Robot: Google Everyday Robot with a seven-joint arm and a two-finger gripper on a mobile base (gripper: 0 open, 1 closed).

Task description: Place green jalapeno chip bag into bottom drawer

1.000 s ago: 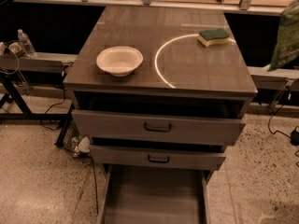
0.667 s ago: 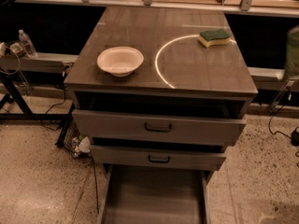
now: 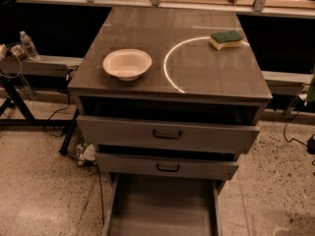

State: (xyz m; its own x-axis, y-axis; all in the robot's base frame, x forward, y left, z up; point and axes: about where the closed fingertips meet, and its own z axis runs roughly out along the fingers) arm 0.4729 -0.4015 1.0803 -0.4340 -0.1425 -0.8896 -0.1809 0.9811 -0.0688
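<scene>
The bottom drawer (image 3: pixel 162 208) is pulled out below the two upper drawers, and its flat grey floor is bare. Only a thin green sliver shows at the right edge of the camera view (image 3: pixel 311 90), level with the cabinet top; it may be the green jalapeno chip bag. The gripper is out of view, so I cannot see what holds the bag.
On the cabinet top (image 3: pixel 197 77) stand a white bowl (image 3: pixel 127 64) at the left and a green-and-yellow sponge (image 3: pixel 226 39) at the back right. The upper drawer (image 3: pixel 167 134) and middle drawer (image 3: pixel 167 167) stick out slightly. A stand and cables (image 3: pixel 15 97) are at the left.
The green bag at the right edge has slid further out of the picture and lower. Only a sliver of it is left. The cabinet and the things on it have not moved.
</scene>
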